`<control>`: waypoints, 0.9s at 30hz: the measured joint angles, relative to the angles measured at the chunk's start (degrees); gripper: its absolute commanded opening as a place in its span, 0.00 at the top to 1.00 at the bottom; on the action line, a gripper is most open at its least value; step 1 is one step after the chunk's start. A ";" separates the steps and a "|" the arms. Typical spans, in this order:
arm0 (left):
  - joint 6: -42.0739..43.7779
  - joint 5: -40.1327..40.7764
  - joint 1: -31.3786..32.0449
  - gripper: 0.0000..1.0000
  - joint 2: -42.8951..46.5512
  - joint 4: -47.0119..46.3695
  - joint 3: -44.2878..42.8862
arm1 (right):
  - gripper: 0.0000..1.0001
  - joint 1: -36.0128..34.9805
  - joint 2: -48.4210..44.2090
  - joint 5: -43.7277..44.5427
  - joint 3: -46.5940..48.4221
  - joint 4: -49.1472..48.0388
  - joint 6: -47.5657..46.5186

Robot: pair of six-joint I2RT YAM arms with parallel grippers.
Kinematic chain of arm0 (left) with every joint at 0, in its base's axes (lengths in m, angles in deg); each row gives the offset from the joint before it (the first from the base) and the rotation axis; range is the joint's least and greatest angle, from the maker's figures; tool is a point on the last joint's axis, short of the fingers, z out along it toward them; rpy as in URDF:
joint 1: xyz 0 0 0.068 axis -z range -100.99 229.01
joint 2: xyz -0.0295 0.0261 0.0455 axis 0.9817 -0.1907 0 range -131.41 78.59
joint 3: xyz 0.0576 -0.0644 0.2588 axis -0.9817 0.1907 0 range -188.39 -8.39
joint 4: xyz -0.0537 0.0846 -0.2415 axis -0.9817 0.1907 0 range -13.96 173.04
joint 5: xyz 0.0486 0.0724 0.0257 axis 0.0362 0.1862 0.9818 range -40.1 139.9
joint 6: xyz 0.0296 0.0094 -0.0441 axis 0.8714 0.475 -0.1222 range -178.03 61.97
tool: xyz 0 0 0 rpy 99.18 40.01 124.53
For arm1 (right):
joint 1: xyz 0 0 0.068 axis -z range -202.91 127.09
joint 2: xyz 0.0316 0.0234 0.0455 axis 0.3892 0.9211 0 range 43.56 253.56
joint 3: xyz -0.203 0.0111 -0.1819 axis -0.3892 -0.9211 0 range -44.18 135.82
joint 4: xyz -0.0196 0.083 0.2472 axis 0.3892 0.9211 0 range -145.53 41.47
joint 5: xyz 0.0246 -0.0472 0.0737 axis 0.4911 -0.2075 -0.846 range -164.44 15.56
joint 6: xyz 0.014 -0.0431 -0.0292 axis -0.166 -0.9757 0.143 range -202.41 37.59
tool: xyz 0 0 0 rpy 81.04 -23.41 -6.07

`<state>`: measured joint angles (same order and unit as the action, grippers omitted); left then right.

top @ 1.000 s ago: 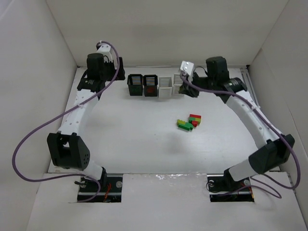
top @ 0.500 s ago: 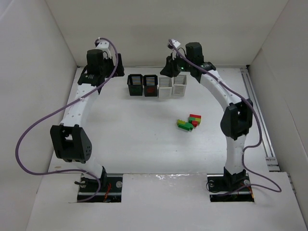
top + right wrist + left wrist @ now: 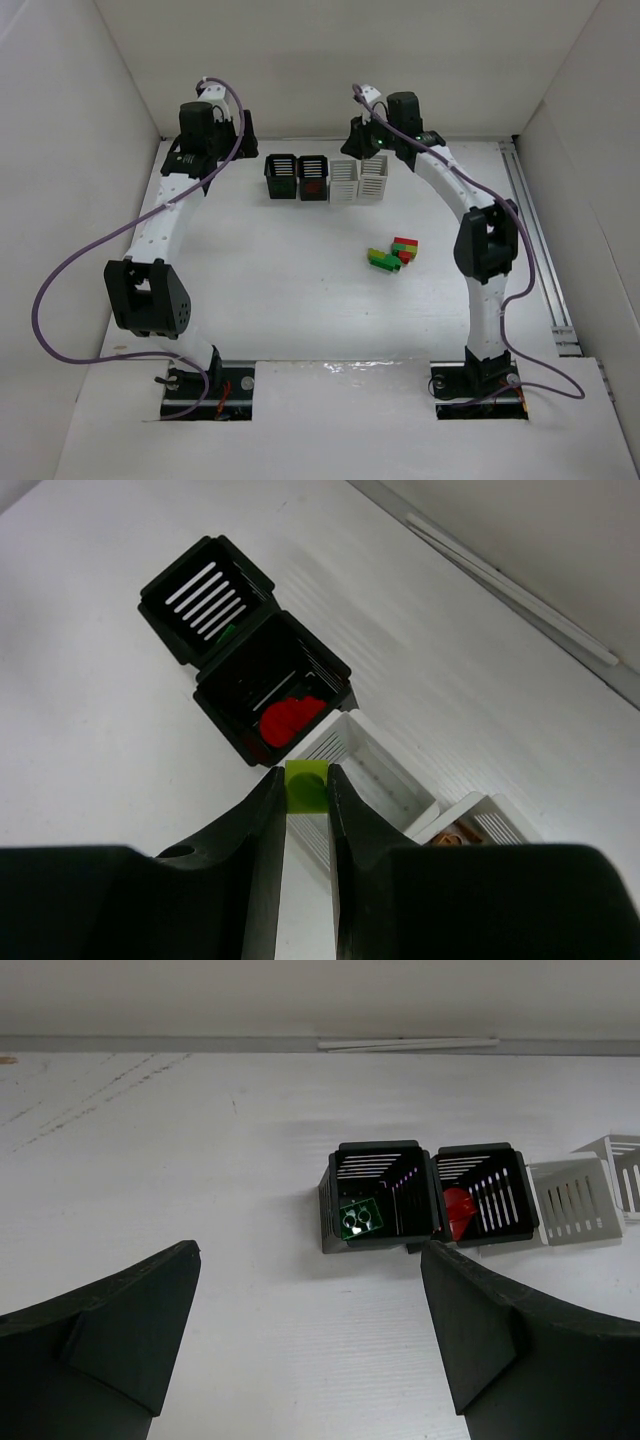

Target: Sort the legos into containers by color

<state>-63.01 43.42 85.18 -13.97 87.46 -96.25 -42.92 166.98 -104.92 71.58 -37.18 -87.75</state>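
Across the upper centre of the top view, four baskets stand in one row with their sides touching: first black basket (image 3: 281,176), second black basket (image 3: 313,178), first white basket (image 3: 343,183) and second white basket (image 3: 372,177). The long axis of the row runs left to right, parallel to the back wall (image 3: 330,60), with a narrow strip of bare table (image 3: 280,270) between them. The left wall (image 3: 60,200) and right wall (image 3: 600,150) close the sides, and a rail (image 3: 535,240) follows the right table edge. Below the row the surface lies open down to the arm bases, apart from the loose bricks (image 3: 394,253) right of centre, well apart from the baskets. That cluster's long axis slants from green at lower left to red at upper right.

In the left wrist view, the left gripper (image 3: 310,1255) has its jaws spread wide with nothing between them. Beyond it, a green brick (image 3: 357,1220) lies studs-up in the first black basket and a red piece (image 3: 458,1212) lies in the second.

In the right wrist view, the right gripper (image 3: 305,792) pinches a yellow-green brick (image 3: 306,778) over the near rim of the first white basket. Only one squarish face shows, so its long axis cannot be told. The row runs diagonally here, from upper left to lower right.
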 measured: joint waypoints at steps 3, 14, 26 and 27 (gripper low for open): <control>0.07 0.00 -0.02 0.09 0.00 0.00 0.04 | 0.92 -0.11 1.22 0.46 0.83 -0.09 -0.79; 0.26 0.63 0.00 0.05 0.02 0.02 1.01 | 0.87 -0.33 6.60 1.97 2.14 0.72 -3.80; 1.16 0.66 -0.02 0.00 0.02 0.02 1.14 | 0.64 -0.74 6.60 2.93 2.14 1.31 -7.08; 1.16 0.66 -0.02 0.00 0.02 0.02 1.14 | 0.64 -0.76 6.60 2.93 2.05 1.27 -7.19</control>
<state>-61.85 44.07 85.16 -13.95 87.49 -95.11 -43.68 173.58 -101.99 73.64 -35.91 -94.94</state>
